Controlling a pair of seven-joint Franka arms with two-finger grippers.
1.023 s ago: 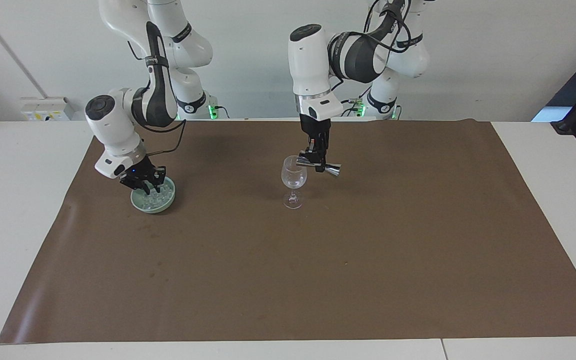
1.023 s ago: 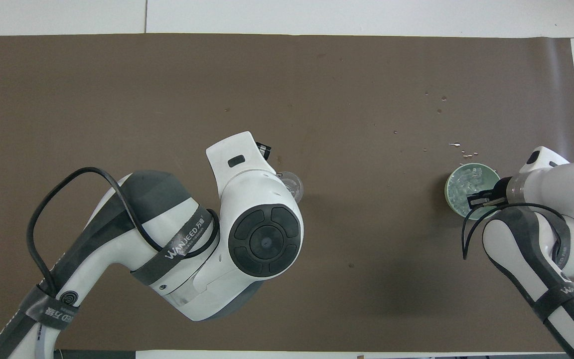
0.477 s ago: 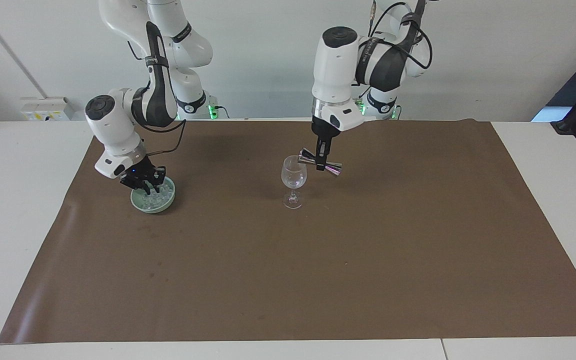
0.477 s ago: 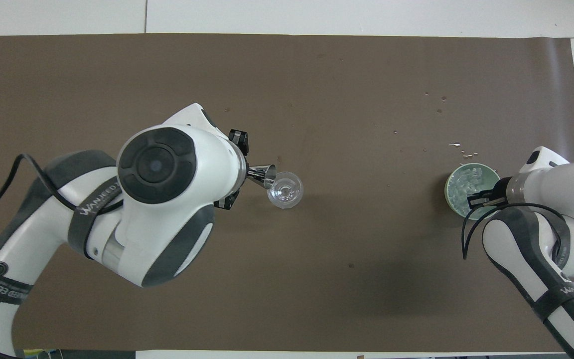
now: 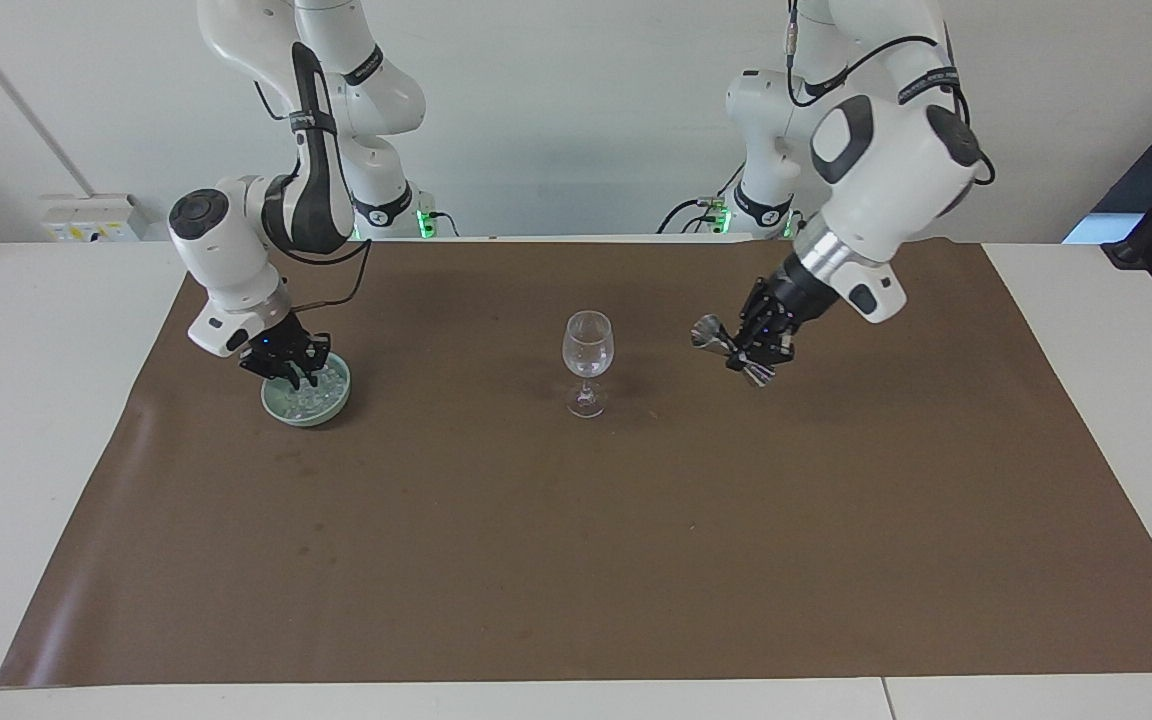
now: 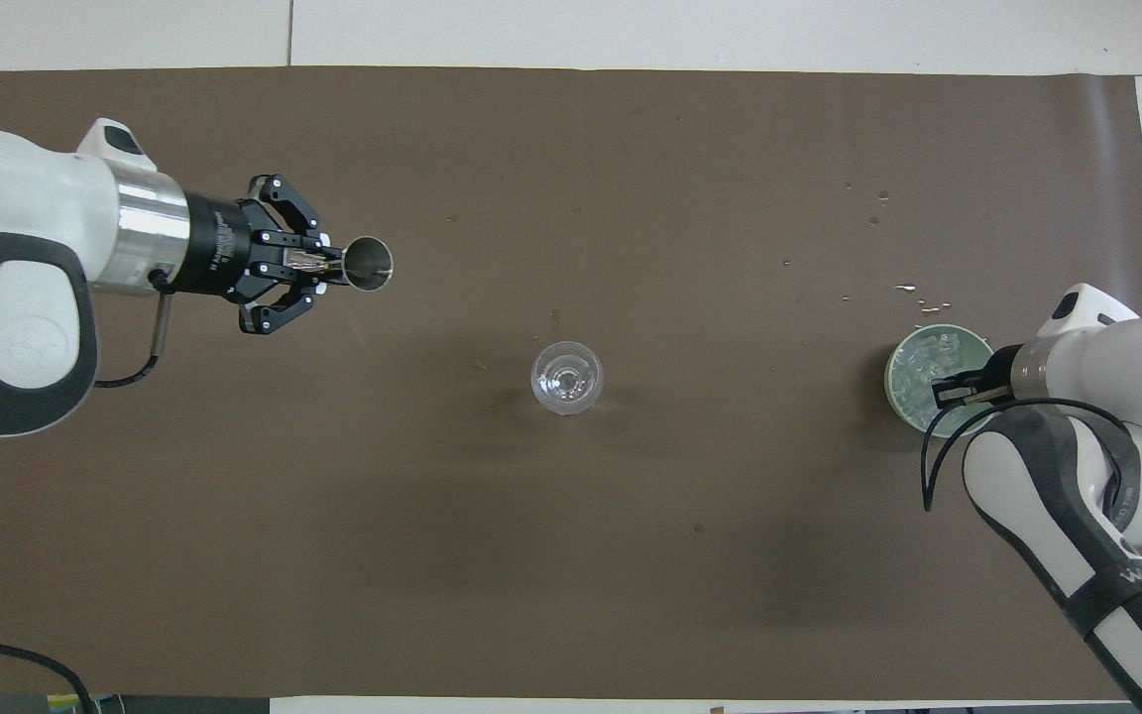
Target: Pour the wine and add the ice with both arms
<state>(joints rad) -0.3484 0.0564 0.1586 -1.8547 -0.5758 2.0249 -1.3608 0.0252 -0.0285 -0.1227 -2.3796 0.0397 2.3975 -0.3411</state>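
At the right arm's end of the surface (image 5: pixel 86 300), the right gripper (image 5: pixel 288 368) dips into the pale green bowl (image 5: pixel 308 404), its fingers (image 5: pixel 292 379) down among the ice (image 5: pixel 321 394); whether they have closed on a cube I cannot tell. The wine glass (image 5: pixel 587 362) stands upright at the middle of the brown mat (image 5: pixel 576 560), well apart from the bowl. The left gripper (image 5: pixel 758 345) hangs over the mat toward the left arm's end, its fingers clamped on the waist of a steel jigger (image 5: pixel 733 351) that lies tilted, its mouth turned toward the glass.

The step in hand looks like picking an ice cube. To do it well, the fingers should straddle a single cube and squeeze squarely on flat faces, since wet cubes slip easily. A slow, straight lift would keep the bowl from shifting. Carrying the cube level over the glass rim and releasing it low would avoid a splash or knocking the stem.
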